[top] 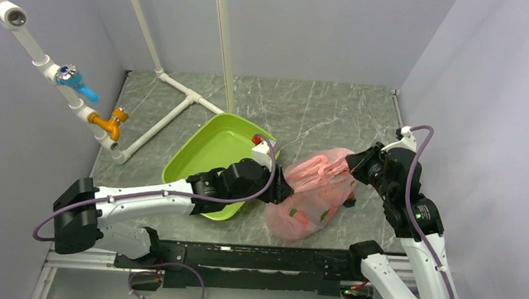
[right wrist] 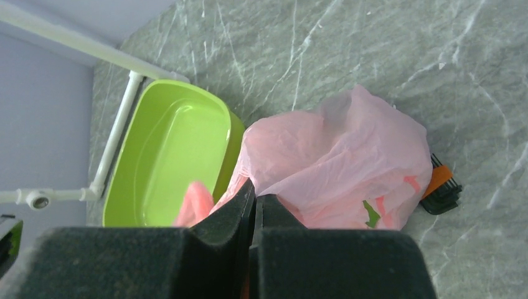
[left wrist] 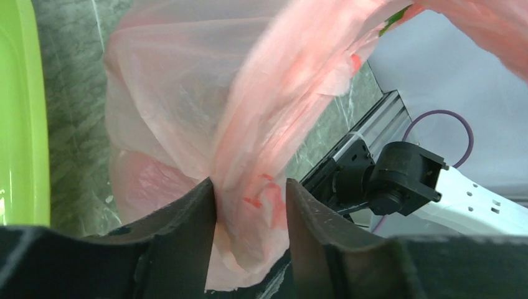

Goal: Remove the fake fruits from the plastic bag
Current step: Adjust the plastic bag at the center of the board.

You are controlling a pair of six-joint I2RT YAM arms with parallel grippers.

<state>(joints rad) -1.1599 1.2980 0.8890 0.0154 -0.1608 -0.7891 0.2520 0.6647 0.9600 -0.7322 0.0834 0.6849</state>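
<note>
Your left gripper (left wrist: pixel 249 190) is open around the plastic bag (top: pixel 315 195) and your right gripper clamps it, centre frame, on grey marbled table (top: pixel 321 104), pale walls (top: pixel 291 25) around.

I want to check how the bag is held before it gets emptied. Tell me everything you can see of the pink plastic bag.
The plastic bag is thin, translucent pink, crinkled film, slumped on the grey table right beside the green tray. The left gripper is open around a bunched fold of it; the right gripper is closed on film near its top. Green and red patches show on it; fruit or print, unclear.
</note>
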